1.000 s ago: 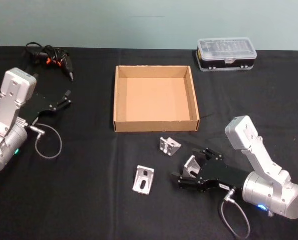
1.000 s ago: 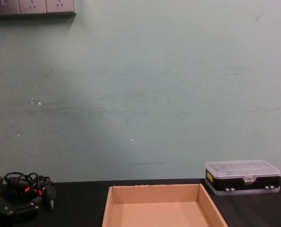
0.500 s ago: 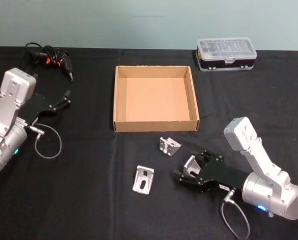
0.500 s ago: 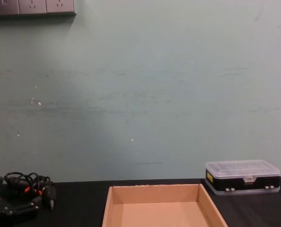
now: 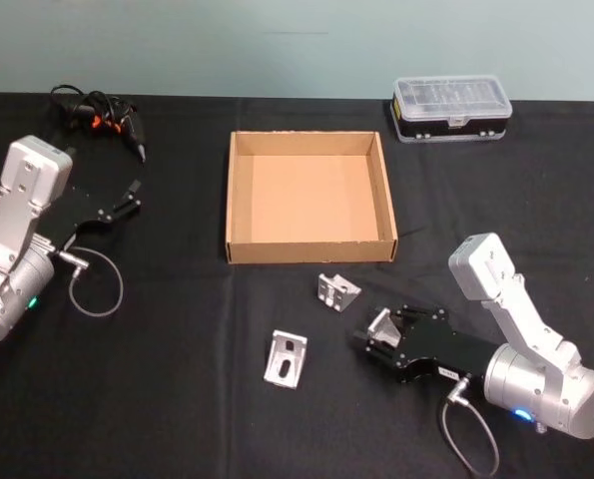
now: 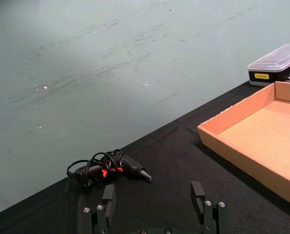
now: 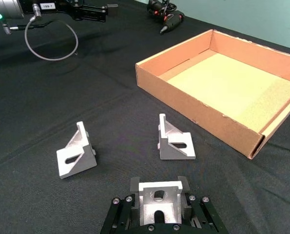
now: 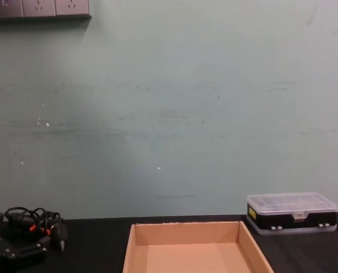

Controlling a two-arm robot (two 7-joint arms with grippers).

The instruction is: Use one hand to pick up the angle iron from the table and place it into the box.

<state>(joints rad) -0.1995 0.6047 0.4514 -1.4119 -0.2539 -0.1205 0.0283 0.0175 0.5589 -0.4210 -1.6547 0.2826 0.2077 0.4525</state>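
Observation:
Three small silver angle irons lie on the black table [image 5: 167, 409] in front of the tan box [image 5: 231, 200]. My right gripper [image 5: 374, 339] is low at the table, shut on the rightmost angle iron [image 5: 381, 325]; in the right wrist view that angle iron [image 7: 159, 201] sits squeezed between the jaws. A second angle iron [image 5: 337, 291] lies close to the box's front wall and a third angle iron [image 5: 288, 358] lies further left. The box [image 7: 198, 111] holds nothing. My left gripper [image 5: 127, 201] rests open at the far left.
A clear-lidded black organiser case [image 5: 451, 109] stands behind the box at the back right. A black corded tool [image 5: 102, 118] with orange marks lies at the back left. A loop of cable [image 5: 95, 282] hangs by the left arm.
The right gripper's fingers, spread wide around the rightmost angle iron a second ago, have closed onto it. The left arm has not moved.

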